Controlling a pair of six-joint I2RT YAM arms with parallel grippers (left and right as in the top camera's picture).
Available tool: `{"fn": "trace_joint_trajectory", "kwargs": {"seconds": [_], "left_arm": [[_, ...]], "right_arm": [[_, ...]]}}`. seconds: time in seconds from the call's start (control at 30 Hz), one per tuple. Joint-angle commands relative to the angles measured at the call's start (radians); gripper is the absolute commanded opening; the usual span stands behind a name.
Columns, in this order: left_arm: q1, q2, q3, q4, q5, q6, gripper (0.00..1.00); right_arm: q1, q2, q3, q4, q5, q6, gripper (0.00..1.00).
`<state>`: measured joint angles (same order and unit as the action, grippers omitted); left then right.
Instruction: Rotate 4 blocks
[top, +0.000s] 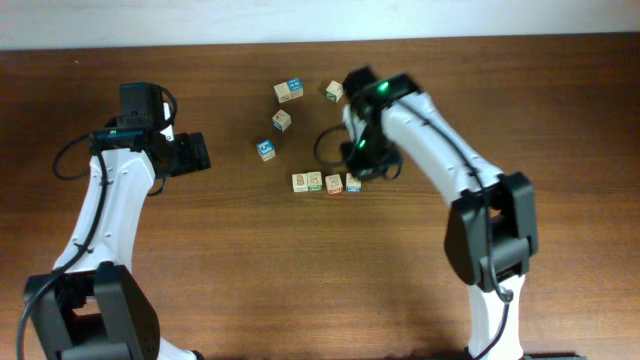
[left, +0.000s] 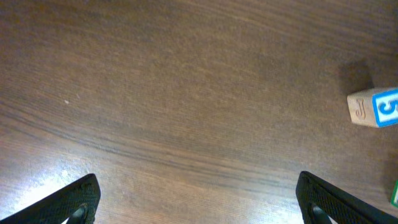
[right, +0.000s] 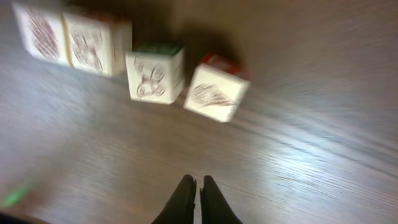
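The right arm (top: 430, 130) reaches over mid-table (top: 300, 280), its right gripper (right: 196, 182) pressed together, empty, beside four blocks (top: 333, 183) lined up there. The left gripper (top: 197, 153) hangs spread, well apart.

Four small pale wooden blocks (top: 316, 182) with printed faces stand upright in a short side-by-side row near the middle of the table (top: 200, 250). Up close, the green-topped block (right: 155, 71) sits slightly turned from its neighbours. The red-topped block (right: 214, 93) at the end is twisted askew, perhaps touching it; blur hides the gap.
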<state>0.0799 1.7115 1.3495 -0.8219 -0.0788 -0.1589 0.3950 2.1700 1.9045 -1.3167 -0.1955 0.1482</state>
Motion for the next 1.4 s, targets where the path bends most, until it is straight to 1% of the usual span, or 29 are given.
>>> {"fn": "trace_joint_trajectory", "kwargs": {"seconds": [0.0, 0.07, 0.13, 0.2, 0.27, 0.4, 0.43, 0.57, 0.77, 0.83, 0.93, 1.0, 1.1, 1.17, 1.23, 1.3, 1.33, 1.37], "left_arm": [[0.002, 0.003, 0.013, 0.005, -0.005, -0.012, 0.99], [0.002, 0.003, 0.013, 0.005, -0.005, -0.012, 0.99], [0.002, 0.003, 0.013, 0.005, -0.005, -0.012, 0.99], [0.002, 0.003, 0.013, 0.005, -0.005, -0.013, 0.99], [0.002, 0.003, 0.013, 0.005, -0.005, -0.012, 0.99], [0.002, 0.003, 0.013, 0.005, -0.005, -0.012, 0.99], [0.002, 0.003, 0.013, 0.005, -0.005, -0.013, 0.99], [0.002, 0.003, 0.013, 0.005, -0.005, -0.012, 0.99], [0.002, 0.003, 0.013, 0.005, -0.005, -0.012, 0.99], [0.002, 0.003, 0.013, 0.005, -0.005, -0.013, 0.99], [0.002, 0.003, 0.013, 0.005, -0.005, -0.012, 0.99], [0.002, 0.003, 0.013, 0.005, -0.005, -0.012, 0.99], [0.002, 0.003, 0.013, 0.005, -0.005, -0.013, 0.99], [0.002, 0.003, 0.013, 0.005, -0.005, -0.012, 0.99], [0.002, 0.003, 0.013, 0.005, -0.005, -0.012, 0.99], [0.002, 0.003, 0.013, 0.005, -0.005, -0.012, 0.99], [0.002, 0.003, 0.013, 0.005, -0.005, -0.012, 0.99], [0.002, 0.003, 0.013, 0.005, -0.005, -0.013, 0.99]], "right_arm": [[-0.103, -0.014, 0.021, -0.003, -0.040, -0.008, 0.09], [-0.108, -0.007, -0.062, 0.045, -0.045, 0.036, 0.09], [-0.085, -0.005, -0.194, 0.152, -0.082, 0.134, 0.09], [-0.060, -0.005, -0.294, 0.254, -0.108, 0.200, 0.09], [-0.048, -0.005, -0.341, 0.332, -0.127, 0.201, 0.09], [-0.047, -0.005, -0.341, 0.368, -0.135, 0.196, 0.09], [-0.047, -0.005, -0.341, 0.372, -0.145, 0.171, 0.09], [-0.071, -0.005, -0.341, 0.375, -0.130, 0.171, 0.10], [-0.089, -0.005, -0.341, 0.443, -0.135, 0.171, 0.11], [-0.088, -0.005, -0.341, 0.456, -0.169, 0.129, 0.11], [-0.087, -0.005, -0.341, 0.491, -0.244, 0.118, 0.11], [-0.069, -0.005, -0.341, 0.514, -0.285, 0.120, 0.11], [0.018, -0.005, -0.341, 0.544, -0.285, 0.203, 0.10], [0.042, -0.005, -0.339, 0.563, -0.259, 0.209, 0.10], [0.016, -0.006, -0.293, 0.537, -0.212, 0.200, 0.10], [0.010, -0.006, -0.223, 0.524, -0.210, 0.178, 0.11], [0.012, -0.006, -0.196, 0.533, -0.207, 0.178, 0.11], [0.024, -0.006, -0.178, 0.590, -0.208, 0.179, 0.15]]}}
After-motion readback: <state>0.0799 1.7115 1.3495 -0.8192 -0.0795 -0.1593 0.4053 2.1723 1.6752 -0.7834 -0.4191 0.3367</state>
